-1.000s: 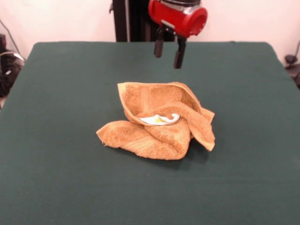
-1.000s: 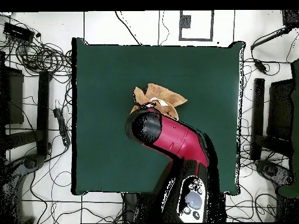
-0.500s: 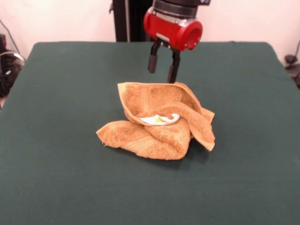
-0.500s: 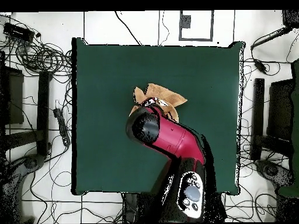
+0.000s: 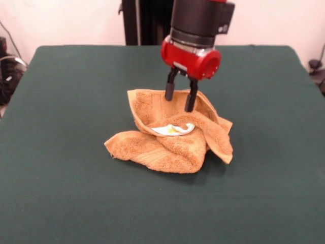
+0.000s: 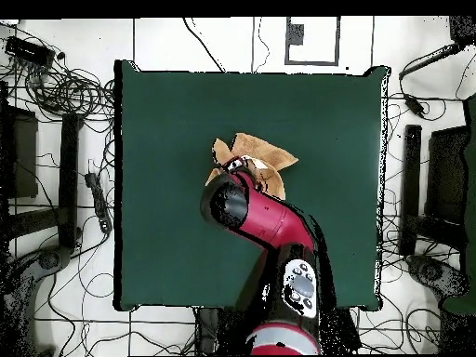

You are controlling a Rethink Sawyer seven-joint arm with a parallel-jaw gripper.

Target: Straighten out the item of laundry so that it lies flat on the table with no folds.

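gripper (image 5: 179,100) spread, 2 fingers straddling the raised back fold, pinching nothing yet | towel (image 5: 170,133) crumpled mid-table (image 5: 61,193), label (image 5: 172,130) showing | I'd close on 1 layer only, near an edge, then lift and drag outward | count: 1 towel, 1 label, 1 gripper

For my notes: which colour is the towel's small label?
White with a yellowish mark, the label shows best in front view.

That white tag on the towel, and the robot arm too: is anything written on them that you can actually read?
No text can be read.
White label on the towel: a yellowish mark, too small and blurred to read.
Arm and gripper: no lettering that shows.
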